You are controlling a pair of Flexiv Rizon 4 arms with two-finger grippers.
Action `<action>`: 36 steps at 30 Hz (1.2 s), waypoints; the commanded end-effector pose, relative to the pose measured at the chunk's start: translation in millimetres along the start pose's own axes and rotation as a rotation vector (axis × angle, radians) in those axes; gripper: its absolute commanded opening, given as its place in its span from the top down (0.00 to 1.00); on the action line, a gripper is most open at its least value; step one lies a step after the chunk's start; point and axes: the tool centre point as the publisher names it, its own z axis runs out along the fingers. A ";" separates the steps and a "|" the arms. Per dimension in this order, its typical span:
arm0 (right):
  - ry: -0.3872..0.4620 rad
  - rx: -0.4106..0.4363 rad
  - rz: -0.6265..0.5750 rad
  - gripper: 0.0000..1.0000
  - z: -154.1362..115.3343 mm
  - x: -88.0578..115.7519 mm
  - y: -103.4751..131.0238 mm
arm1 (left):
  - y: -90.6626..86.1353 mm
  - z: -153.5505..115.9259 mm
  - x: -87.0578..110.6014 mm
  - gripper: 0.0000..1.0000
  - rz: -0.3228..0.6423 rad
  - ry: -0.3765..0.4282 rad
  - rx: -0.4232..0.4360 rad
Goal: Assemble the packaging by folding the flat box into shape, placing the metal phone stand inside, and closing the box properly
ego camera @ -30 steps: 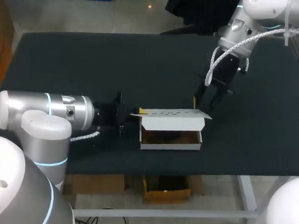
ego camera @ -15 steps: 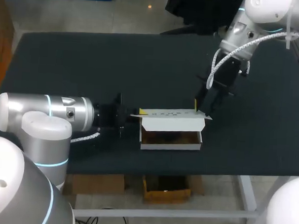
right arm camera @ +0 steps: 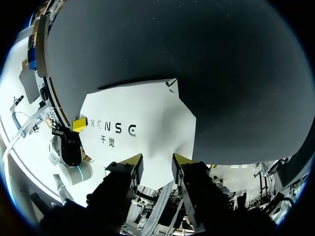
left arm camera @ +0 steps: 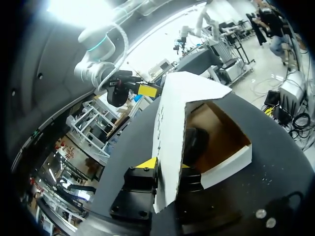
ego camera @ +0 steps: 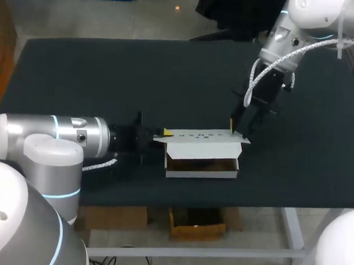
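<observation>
Closing stage: the lid [ego camera: 201, 136] is apparently pinched by left fingers [left arm camera: 147, 163], right fingers [right arm camera: 132, 160] held parted at its edge; downward folding is required.

1. Table [ego camera: 108, 74]: I log a flat top covered in matte black, spanning the head view, with pale metal legs under the near edge.
2. Box [ego camera: 202, 168]: I log white cardboard with a brown inside. It rests directly on the table near the front edge, roughly mid-width, with its lid flap raised off the far wall.
</observation>
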 end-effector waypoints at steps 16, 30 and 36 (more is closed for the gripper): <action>0.006 -0.003 -0.019 0.65 3.1 -2.3 -0.7 | -3.8 -8.3 2.1 0.75 0.009 -0.047 0.006; 0.010 0.000 -0.025 0.65 4.4 -2.5 -0.1 | -5.4 -34.4 7.9 0.67 0.011 -0.097 -0.020; 0.008 0.000 -0.025 0.65 4.6 -2.9 0.4 | -2.5 -61.5 11.3 0.64 -0.013 -0.101 -0.085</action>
